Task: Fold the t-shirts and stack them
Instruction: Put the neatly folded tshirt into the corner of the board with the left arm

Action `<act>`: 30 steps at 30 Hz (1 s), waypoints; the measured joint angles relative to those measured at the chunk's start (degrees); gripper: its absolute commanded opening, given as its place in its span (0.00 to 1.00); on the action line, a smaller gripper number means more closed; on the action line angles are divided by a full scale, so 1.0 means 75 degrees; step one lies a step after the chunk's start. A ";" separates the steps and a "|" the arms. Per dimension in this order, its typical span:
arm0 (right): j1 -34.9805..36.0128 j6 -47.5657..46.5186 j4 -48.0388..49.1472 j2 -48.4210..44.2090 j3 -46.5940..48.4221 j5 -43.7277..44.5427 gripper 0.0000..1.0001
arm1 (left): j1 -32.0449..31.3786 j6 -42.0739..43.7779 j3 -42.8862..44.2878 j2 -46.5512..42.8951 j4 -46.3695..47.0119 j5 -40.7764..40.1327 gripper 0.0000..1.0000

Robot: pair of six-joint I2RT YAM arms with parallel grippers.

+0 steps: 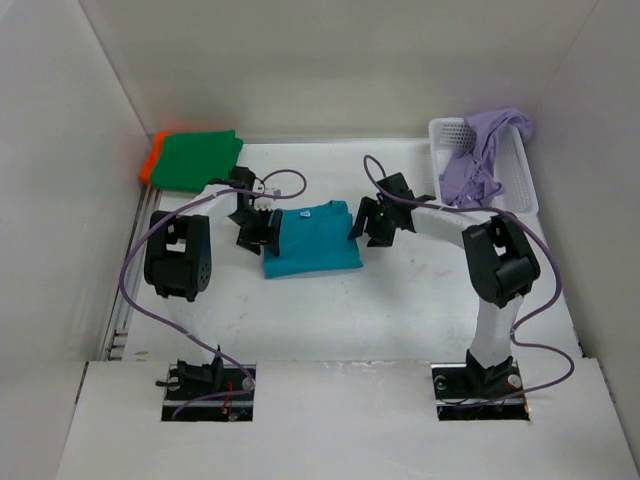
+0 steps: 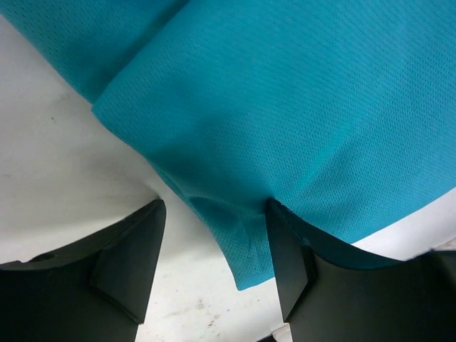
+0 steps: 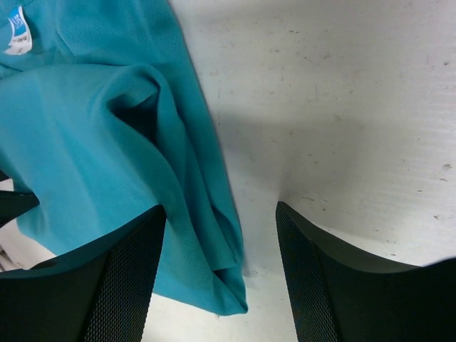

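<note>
Left claw (image 2: 215, 206) stands spread and pinches nothing. A loose corner of the teal t-shirt (image 2: 299, 107) dips into the gap between its fingers, and the cloth's edge touches one of them. My right claw (image 3: 219, 208) is spread too, low over the white table (image 3: 342, 107). The shirt's rumpled, layered edge lies just inside one finger, and bare table fills the rest of the gap.

Seen from above, the shirt lies mid-table as a rough folded rectangle between my two claws, one at each side edge. A small size label (image 3: 18, 30) shows at its collar.

I judge this cloth light, limp and thin, a fine mesh knit. It will likely sag as soon as it leaves the table, and its layers could slide apart on the smooth surface. My best hold looks like the side edges, each claw low enough to catch every layer at once, near the corners so the fold keeps its shape.

Farther off, in the back left corner, a folded dark green t-shirt (image 1: 200, 158) lies on an orange t-shirt (image 1: 152, 160). In the back right corner, a lavender t-shirt (image 1: 485, 150) lies crumpled in a white mesh basket (image 1: 447, 128) and spills over its rim.
</note>
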 measured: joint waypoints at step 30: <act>0.0221 0.0571 0.1603 -0.0105 -0.0813 -0.0597 0.59 | 0.0831 -0.0828 0.1906 0.2174 -0.1693 0.2253 0.00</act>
